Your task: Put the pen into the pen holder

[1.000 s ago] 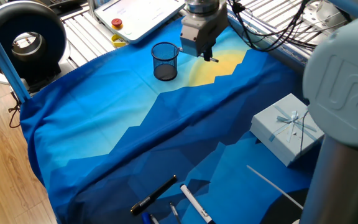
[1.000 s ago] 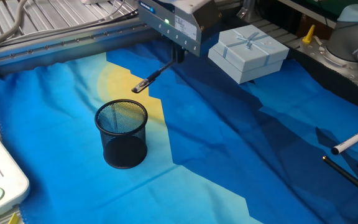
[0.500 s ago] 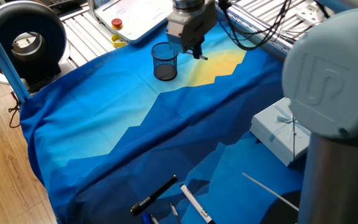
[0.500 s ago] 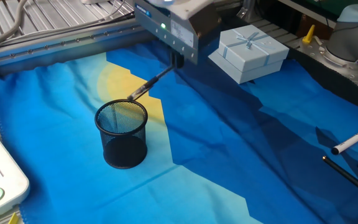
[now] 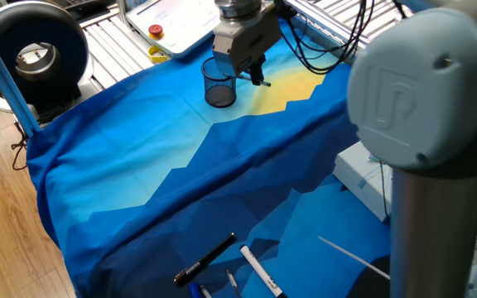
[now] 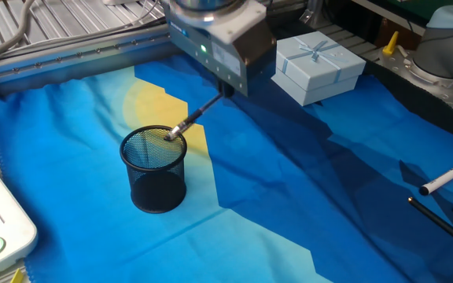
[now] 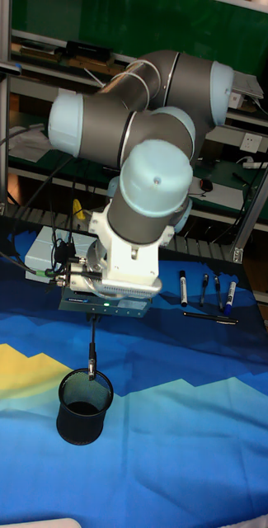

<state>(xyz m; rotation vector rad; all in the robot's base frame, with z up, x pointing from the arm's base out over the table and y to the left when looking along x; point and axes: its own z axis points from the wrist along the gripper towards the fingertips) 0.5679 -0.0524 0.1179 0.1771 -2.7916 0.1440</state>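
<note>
The pen holder (image 6: 156,185) is a black mesh cup standing upright beside the yellow patch of the blue cloth, also seen in one fixed view (image 5: 219,85) and the tall view (image 7: 84,410). My gripper (image 6: 225,88) hangs just above and beside it, shut on the top of the pen (image 6: 193,119). The slim pen slants down from the fingers, its lower tip at the cup's rim over the mouth. In the tall view the pen (image 7: 91,351) hangs nearly straight down from the gripper (image 7: 92,316) with its tip level with the rim. The fingers are mostly hidden under the gripper body (image 5: 240,37).
A pale blue gift box (image 6: 314,67) stands behind the gripper. Several markers lie at the cloth's far end: a black marker (image 5: 205,259) and a white marker (image 5: 259,271). A white panel with a red button (image 5: 172,18) sits beyond the cup.
The gripper has carried the pen sideways toward the cup. The pen's lower tip, earlier over the yellow cloth beside the cup, now sits over the cup's mouth.
</note>
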